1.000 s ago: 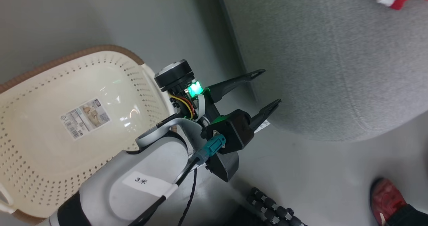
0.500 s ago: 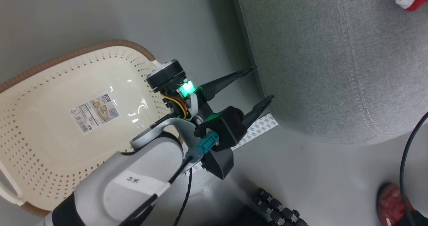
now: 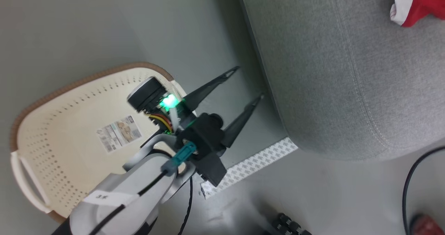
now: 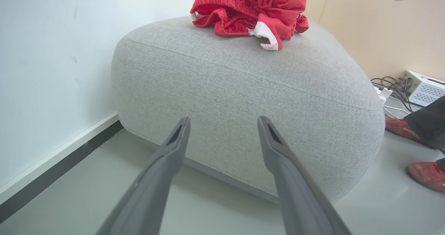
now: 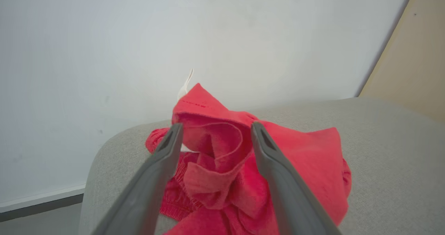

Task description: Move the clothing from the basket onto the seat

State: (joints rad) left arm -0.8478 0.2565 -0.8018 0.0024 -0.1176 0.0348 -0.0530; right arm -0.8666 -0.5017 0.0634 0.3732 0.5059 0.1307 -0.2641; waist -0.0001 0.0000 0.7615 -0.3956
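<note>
Left gripper (image 3: 248,82) of mine hangs low over the floor between the basket (image 3: 41,151) and the seat (image 3: 347,71), fingers spread wide and pointing at the seat's side. Basket stands on the floor, paper label (image 3: 120,132) showing on its bottom. My right gripper (image 5: 216,126) is up at the seat's top, jaws parted, a fold of the clothing (image 5: 215,158) standing between the two fingers; cannot tell whether either touches it. Clothing lies heaped on the seat, red with white cuffs. Red shoe (image 4: 426,174) on the floor near the seat.
</note>
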